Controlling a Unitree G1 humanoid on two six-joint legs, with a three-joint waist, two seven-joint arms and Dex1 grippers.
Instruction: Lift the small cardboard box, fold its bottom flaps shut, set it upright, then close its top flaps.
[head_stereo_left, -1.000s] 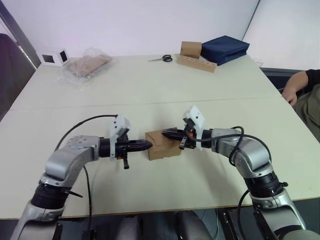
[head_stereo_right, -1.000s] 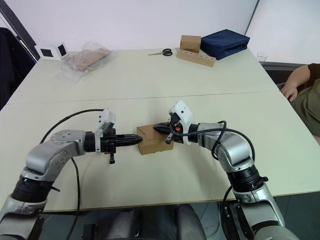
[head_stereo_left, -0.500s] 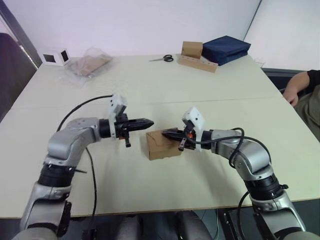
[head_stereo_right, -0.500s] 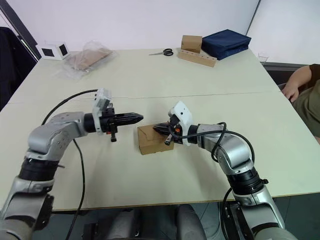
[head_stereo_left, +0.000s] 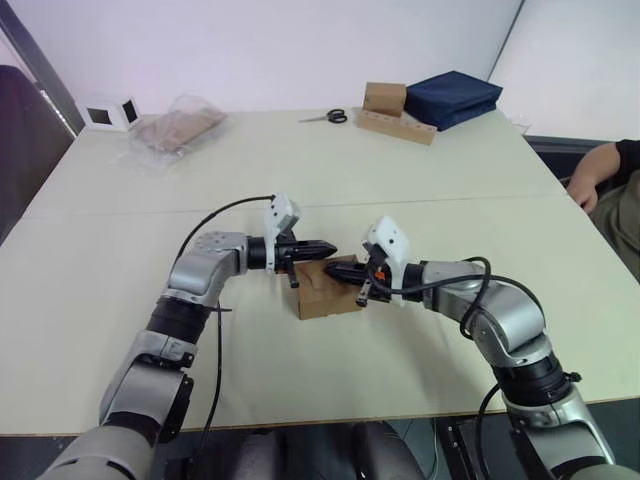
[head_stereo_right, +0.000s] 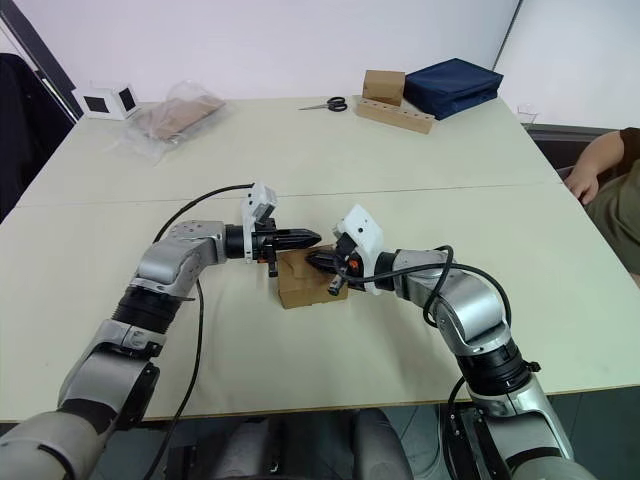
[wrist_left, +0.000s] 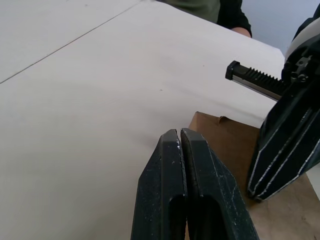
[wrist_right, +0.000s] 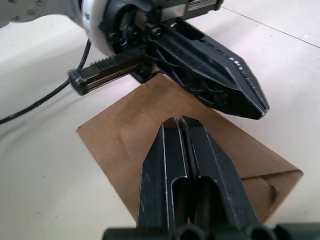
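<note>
Over table (head_stereo_left: 120, 250): left gripper (head_stereo_left: 333, 246) now above box (head_stereo_left: 325, 295)

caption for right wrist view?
Both shut grippers, right and left, poised over the small cardboard box.

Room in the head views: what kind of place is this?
Probably an indoor lab or office test space: a large pale table against plain white walls, with black-handled scissors, a clear plastic bag of brown cardboard, and a seated person's arm beside it.
</note>
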